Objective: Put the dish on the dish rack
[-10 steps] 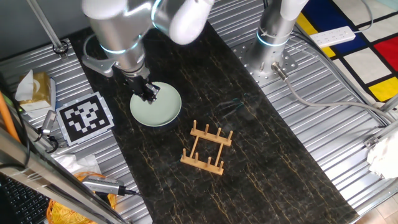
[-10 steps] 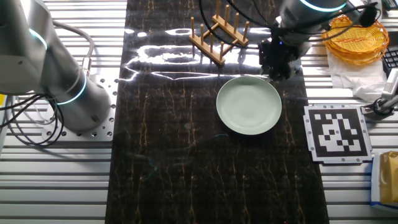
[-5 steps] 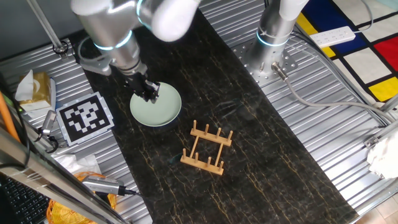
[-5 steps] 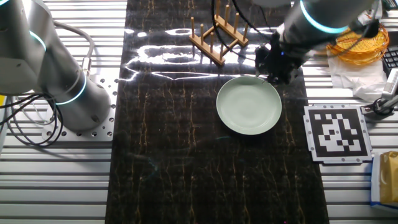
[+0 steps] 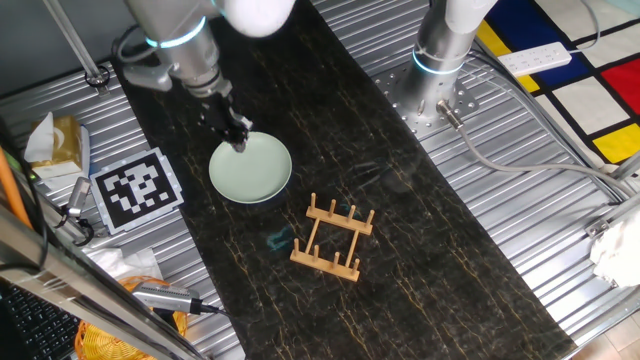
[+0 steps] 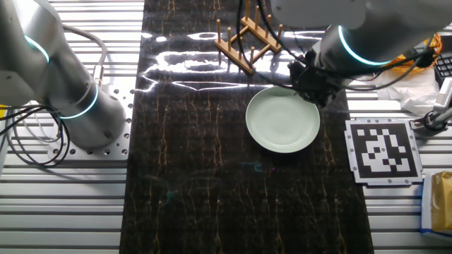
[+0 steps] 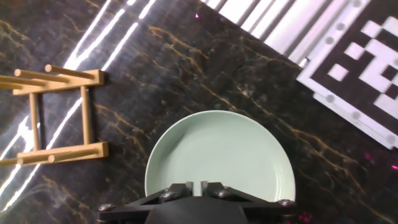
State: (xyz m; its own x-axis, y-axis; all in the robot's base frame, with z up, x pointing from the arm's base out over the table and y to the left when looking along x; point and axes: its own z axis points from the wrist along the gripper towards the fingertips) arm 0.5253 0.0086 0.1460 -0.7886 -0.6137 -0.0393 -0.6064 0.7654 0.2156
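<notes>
Over the last second the arm was swung back toward the far side of the worktop [image 5: 400, 250], and the claw [image 5: 238, 137] was tilted in the air well above the dish [image 5: 251, 169]; dish and dish rack [image 5: 333, 238] were left where they lay. The dish was seen flat on the dark worktop, well apart from the rack, which stood upright with nothing in it. In the hand view the near rim of the dish [image 7: 219, 167] was seen below the two fingertips, which were drawn close together above the dish. The rim was neither pinched between them nor touched. The step in hand was judged to be the grasp of the dish by its edge. For the next move, an opening of the fingers, a descent to the rim and a firm closure on it would be called for, then a lift with the dish turned on edge so that it could be lowered between the pegs of the rack [image 6: 248, 40]. A slip of the glossy rim was judged the main risk.
</notes>
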